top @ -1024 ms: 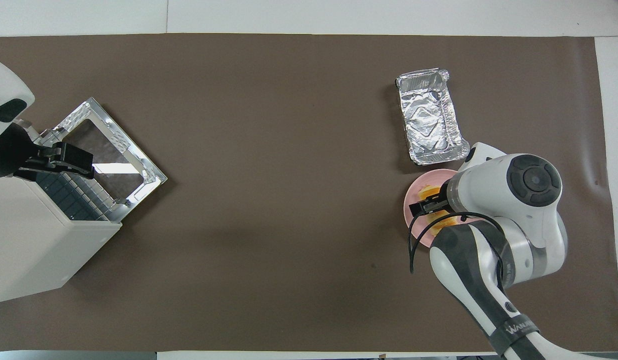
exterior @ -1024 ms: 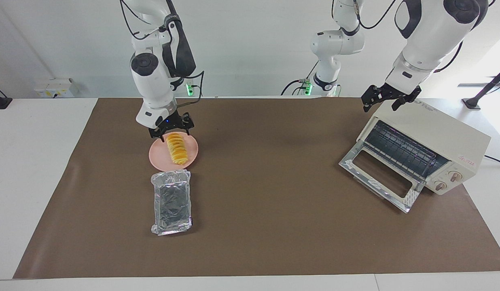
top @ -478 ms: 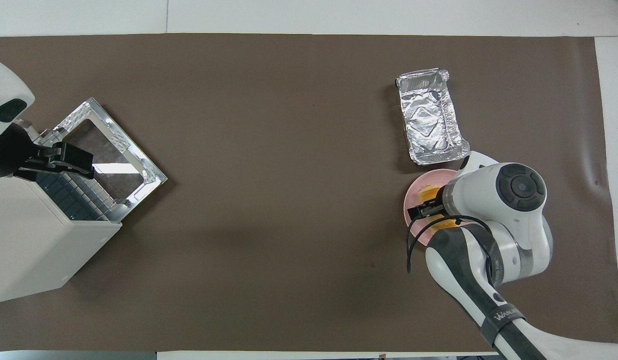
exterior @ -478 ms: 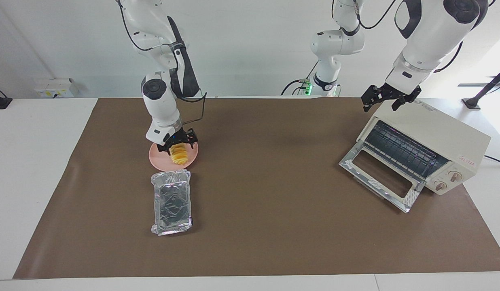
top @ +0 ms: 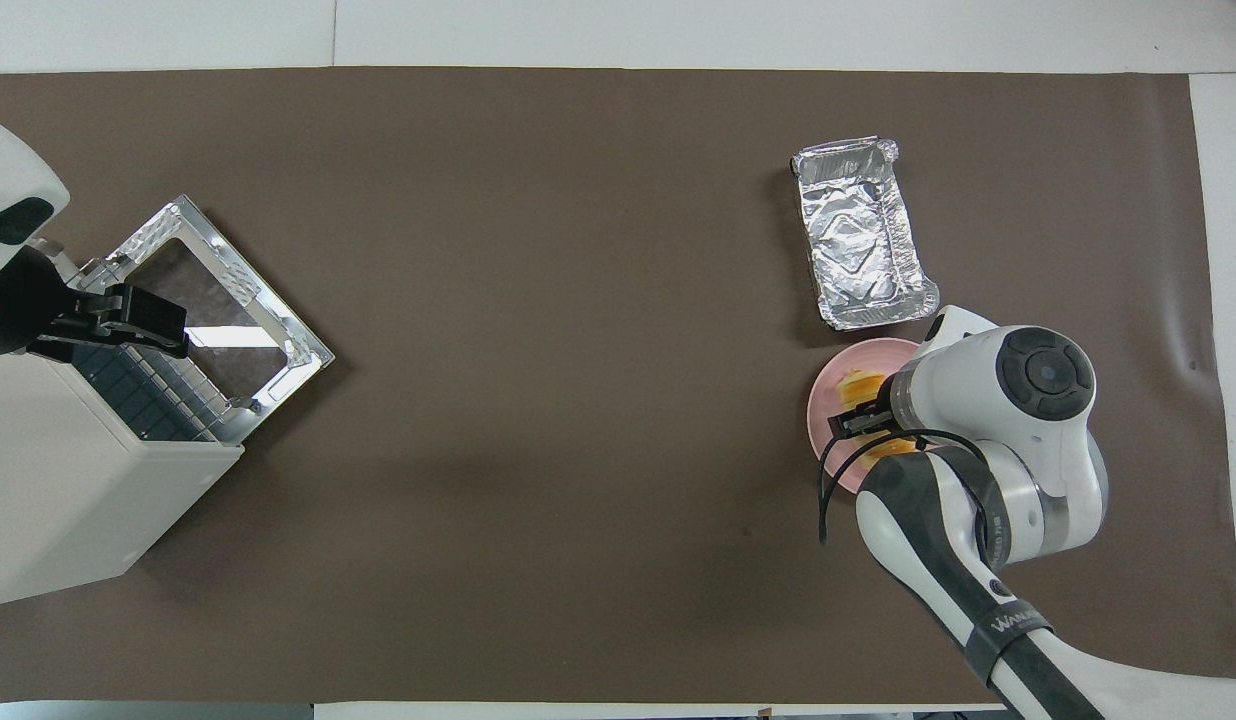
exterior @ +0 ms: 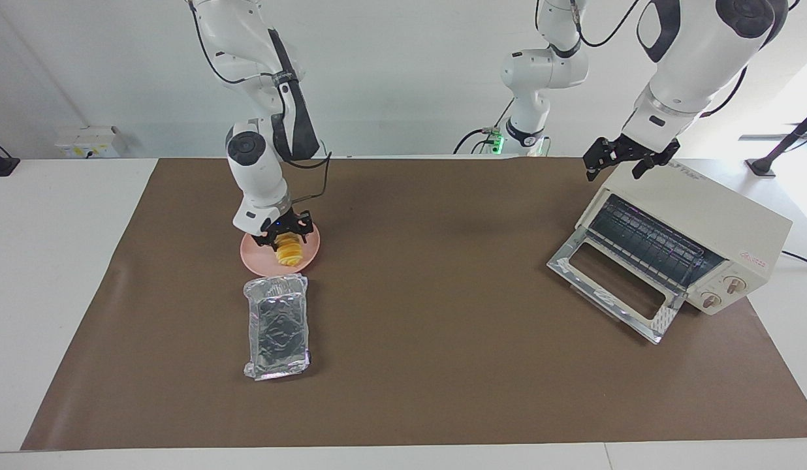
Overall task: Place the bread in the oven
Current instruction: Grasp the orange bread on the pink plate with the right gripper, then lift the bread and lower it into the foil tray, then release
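The bread [exterior: 289, 252], a ridged golden-yellow loaf, lies on a round pink plate [exterior: 253, 257] toward the right arm's end of the table. My right gripper [exterior: 284, 236] is down around the loaf's middle and hides that part. From overhead the right gripper [top: 858, 420] and wrist cover most of the bread [top: 858, 383]. The cream-white oven [exterior: 704, 215] stands at the left arm's end, its glass door [exterior: 612, 287] dropped open and the wire rack showing. My left gripper [exterior: 629, 160] hangs open over the oven's top edge and waits there.
A crinkled silver foil tray [exterior: 277, 326] lies right beside the plate, farther from the robots. A brown mat [exterior: 443, 294] covers the table. In the overhead view the oven [top: 68, 490] and its open door [top: 218, 300] fill the left arm's corner.
My right gripper has come down from just above the plate onto the bread, and the arm has leaned in over it. The left arm has not moved.
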`<act>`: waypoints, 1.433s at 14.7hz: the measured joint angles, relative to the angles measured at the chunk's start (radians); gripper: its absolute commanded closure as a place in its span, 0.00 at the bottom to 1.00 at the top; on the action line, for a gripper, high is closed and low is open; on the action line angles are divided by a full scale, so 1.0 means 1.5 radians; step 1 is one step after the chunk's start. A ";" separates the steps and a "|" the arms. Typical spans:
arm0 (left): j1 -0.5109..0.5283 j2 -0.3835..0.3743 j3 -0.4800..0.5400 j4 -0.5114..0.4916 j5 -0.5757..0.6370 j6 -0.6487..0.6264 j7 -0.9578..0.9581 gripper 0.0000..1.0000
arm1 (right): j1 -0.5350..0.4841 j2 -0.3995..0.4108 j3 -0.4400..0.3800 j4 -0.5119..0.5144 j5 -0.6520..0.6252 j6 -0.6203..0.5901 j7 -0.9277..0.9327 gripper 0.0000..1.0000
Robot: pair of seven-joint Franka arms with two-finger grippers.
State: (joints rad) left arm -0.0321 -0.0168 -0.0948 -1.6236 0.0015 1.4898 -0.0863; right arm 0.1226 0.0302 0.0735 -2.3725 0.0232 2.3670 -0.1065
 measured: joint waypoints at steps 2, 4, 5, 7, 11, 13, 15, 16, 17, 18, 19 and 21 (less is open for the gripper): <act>0.000 0.000 0.000 0.000 0.000 0.000 0.000 0.00 | 0.000 0.000 0.000 0.001 0.000 0.001 0.000 1.00; 0.000 0.000 0.000 0.000 0.000 0.000 0.000 0.00 | 0.000 0.000 -0.001 0.001 0.000 0.001 0.000 1.00; 0.000 0.000 0.000 0.000 0.000 0.000 0.000 0.00 | 0.000 0.000 -0.001 0.001 0.000 0.001 0.000 1.00; 0.000 0.000 0.000 0.000 0.000 0.000 0.000 0.00 | -0.001 0.000 -0.001 0.002 0.000 0.000 0.000 1.00; 0.000 0.000 0.000 0.000 0.000 0.000 0.000 0.00 | -0.005 0.000 -0.001 0.055 0.000 -0.093 0.000 1.00; 0.000 0.000 0.000 0.000 0.000 0.000 0.000 0.00 | -0.011 0.000 -0.002 0.131 0.000 -0.185 0.000 1.00; 0.000 0.000 0.000 0.000 0.000 0.000 0.000 0.00 | -0.018 0.004 -0.002 0.211 0.000 -0.247 0.000 1.00; 0.000 0.000 0.000 0.000 0.000 0.000 0.000 0.00 | -0.019 0.012 -0.002 0.247 0.000 -0.257 0.000 1.00; 0.000 0.000 0.000 0.000 0.000 0.000 0.000 0.00 | -0.020 0.025 -0.002 0.283 0.000 -0.258 0.000 1.00; 0.000 0.000 0.000 0.000 0.000 0.000 0.000 0.00 | -0.020 0.042 -0.002 0.314 0.000 -0.258 0.000 1.00; 0.000 0.000 0.000 0.000 0.000 0.000 0.000 0.00 | -0.020 0.060 -0.002 0.342 0.000 -0.256 0.000 1.00; 0.000 0.000 0.000 0.000 0.000 0.000 0.000 0.00 | -0.025 0.102 -0.003 0.393 0.000 -0.247 0.000 1.00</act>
State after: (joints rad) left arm -0.0321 -0.0168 -0.0948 -1.6236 0.0015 1.4899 -0.0863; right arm 0.0857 0.1838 0.0696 -1.7835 0.0228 1.9969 -0.1064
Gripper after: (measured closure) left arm 0.000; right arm 0.899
